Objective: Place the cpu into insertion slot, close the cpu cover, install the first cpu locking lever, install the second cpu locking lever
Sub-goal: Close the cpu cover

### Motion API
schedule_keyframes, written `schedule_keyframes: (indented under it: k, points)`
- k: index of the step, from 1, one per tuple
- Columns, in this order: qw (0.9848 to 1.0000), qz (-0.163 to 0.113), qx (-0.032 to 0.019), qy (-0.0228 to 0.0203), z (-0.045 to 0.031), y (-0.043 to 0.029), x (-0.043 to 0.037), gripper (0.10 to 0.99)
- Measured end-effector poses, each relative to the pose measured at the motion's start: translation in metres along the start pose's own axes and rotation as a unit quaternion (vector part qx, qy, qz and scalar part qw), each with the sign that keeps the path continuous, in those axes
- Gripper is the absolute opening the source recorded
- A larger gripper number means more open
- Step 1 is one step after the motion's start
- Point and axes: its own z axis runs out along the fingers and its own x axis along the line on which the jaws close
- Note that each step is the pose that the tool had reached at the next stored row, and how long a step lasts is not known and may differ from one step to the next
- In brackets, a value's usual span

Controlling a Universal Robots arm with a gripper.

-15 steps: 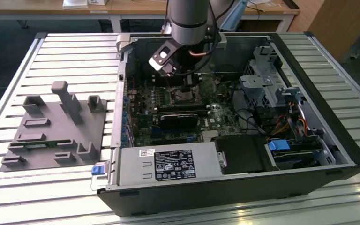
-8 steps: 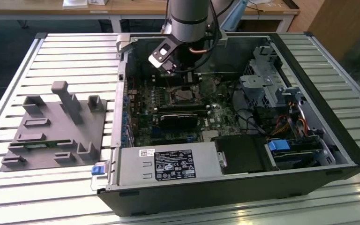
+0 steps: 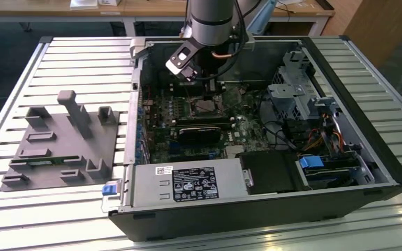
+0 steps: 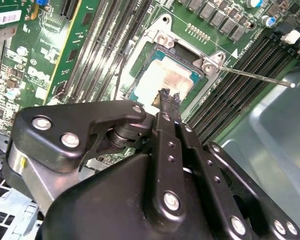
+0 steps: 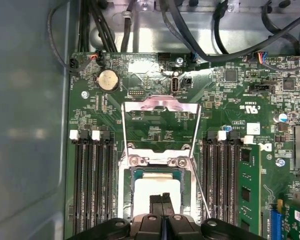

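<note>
The end effector [image 5: 162, 198] has its two fingers pressed together, holding nothing; the tips hang right over the cpu [image 5: 145, 192]; I cannot tell if they touch it; the cpu lies flat in the insertion slot [image 5: 124, 195]; a thin metal rod [image 4: 260, 77] sticks out from the slot's corner; long black memory slots [image 5: 92, 185] run close on both sides of the slot; all this sits inside the open computer case [image 3: 257, 214]; well apart from the slot, outside the case, a grey holder [image 3: 54, 141] rests on the surface [image 3: 68, 57].
</note>
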Motion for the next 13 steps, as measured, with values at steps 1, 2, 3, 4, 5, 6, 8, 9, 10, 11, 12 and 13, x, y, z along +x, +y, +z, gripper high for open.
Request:
schedule_keyframes:
  k: [1,2,3,4,5,6,8,9,10,11,12,13]
  points:
    - [1.0,0.0,0.0,0.0,0.0,0.0,-0.0009,0.106]
    - [1.0,0.0,0.0,0.0,-0.0001,0.0,-0.0021,0.106]
    - [1.0,0.0,0.0,0.0,-0.0001,0.0,-0.0033,0.106]
    - [1.0,0.0,0.0001,-0.0001,-0.0002,0.0,-0.0045,0.106]
    - [1.0,0.0,0.0,-0.0001,-0.0002,0.0,-0.0054,0.106]
    - [1.0,0.0,0.0,0.0,-0.0001,0.0,-0.0055,0.106]
    - [1.0,0.0,0.0001,-0.0001,-0.0014,0.0,-0.0055,0.106]
    - [1.0,0.0,0.0,-0.0001,-0.0028,0.0001,-0.0055,0.106]
    - [1.0,0.0,0.0,-0.0001,-0.0049,0.0002,-0.0055,0.106]
    - [1.0,0.0,0.0,-0.0001,-0.0073,0.0003,-0.0054,0.106]
    - [1.0,0.0,0.0,-0.0001,-0.0098,0.0004,-0.0054,0.106]
    - [1.0,0.0,0.0,0.0,-0.0122,0.0005,-0.0053,0.106]
